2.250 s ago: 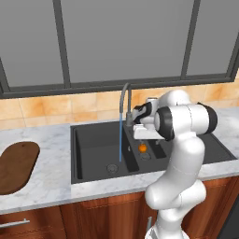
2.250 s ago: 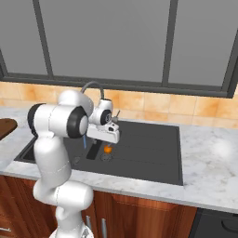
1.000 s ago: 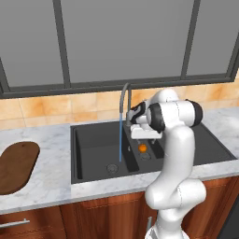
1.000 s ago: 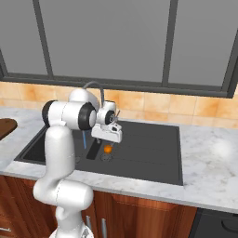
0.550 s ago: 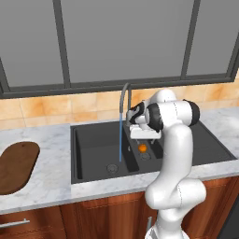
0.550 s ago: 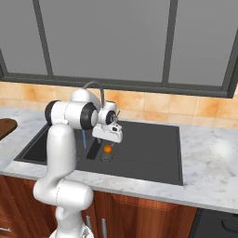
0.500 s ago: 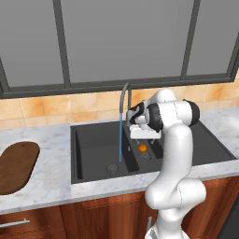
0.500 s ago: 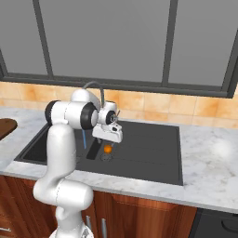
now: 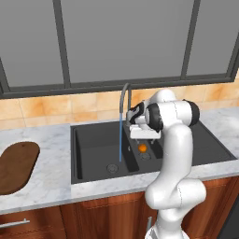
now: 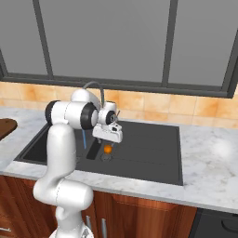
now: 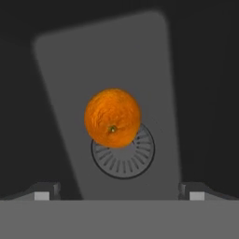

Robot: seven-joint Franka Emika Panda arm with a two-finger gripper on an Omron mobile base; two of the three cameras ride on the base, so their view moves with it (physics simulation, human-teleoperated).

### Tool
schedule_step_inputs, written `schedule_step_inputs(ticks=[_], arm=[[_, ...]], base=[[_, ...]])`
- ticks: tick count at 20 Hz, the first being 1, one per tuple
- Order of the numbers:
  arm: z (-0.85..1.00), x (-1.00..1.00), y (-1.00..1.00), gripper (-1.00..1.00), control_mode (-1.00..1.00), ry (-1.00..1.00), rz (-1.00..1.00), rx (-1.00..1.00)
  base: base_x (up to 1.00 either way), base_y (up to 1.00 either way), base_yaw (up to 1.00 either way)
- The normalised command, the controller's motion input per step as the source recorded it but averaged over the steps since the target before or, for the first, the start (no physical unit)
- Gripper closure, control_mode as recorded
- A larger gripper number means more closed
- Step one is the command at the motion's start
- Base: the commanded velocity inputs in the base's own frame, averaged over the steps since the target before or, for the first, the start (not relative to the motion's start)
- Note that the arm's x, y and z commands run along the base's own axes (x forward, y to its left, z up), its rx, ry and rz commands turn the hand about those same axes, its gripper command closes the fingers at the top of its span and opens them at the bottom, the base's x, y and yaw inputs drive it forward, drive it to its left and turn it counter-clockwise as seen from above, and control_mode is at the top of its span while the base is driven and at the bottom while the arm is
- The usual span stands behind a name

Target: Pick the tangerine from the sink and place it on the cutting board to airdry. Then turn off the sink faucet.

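The tangerine (image 11: 112, 118) lies on the floor of the small basin of the black sink (image 9: 82, 161), overlapping the edge of its round drain (image 11: 140, 158). The same tangerine (image 9: 142, 148) (image 10: 108, 148) sits right of the divider. My gripper (image 9: 145, 140) (image 10: 108, 139) (image 11: 119, 192) hangs straight above it, open and holding nothing, its tips wide to either side. The grey gooseneck sink faucet (image 9: 124, 95) (image 10: 95, 88) runs a thin blue stream into the large basin. The brown cutting board (image 9: 16, 165) (image 10: 4, 125) lies on the counter far left.
Marble counter (image 9: 46, 186) surrounds the sink, with a tiled backsplash (image 9: 56, 105) and dark-framed window behind. The faucet's neck stands close to the left of my hand. The sink's divider wall (image 9: 133, 158) separates the two basins.
The arm's elbow has drawn in slightly toward the faucet. The hand has stayed above the tangerine with the jaws wide, and the tangerine has not moved.
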Motion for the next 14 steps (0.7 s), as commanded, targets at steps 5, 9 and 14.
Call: schedule_step_inputs(ticks=[5,9,14], arm=[[-0.19,0.00,-0.03,-1.00,-1.00,0.01,-0.08,0.00],[-0.21,0.00,-0.10,-1.00,-1.00,0.04,-0.15,0.05],[-0.21,0.00,-0.10,-1.00,-1.00,0.04,-0.19,0.05]], base=[[0.00,0.00,0.00],[0.00,0.00,0.00],[0.00,0.00,0.00]])
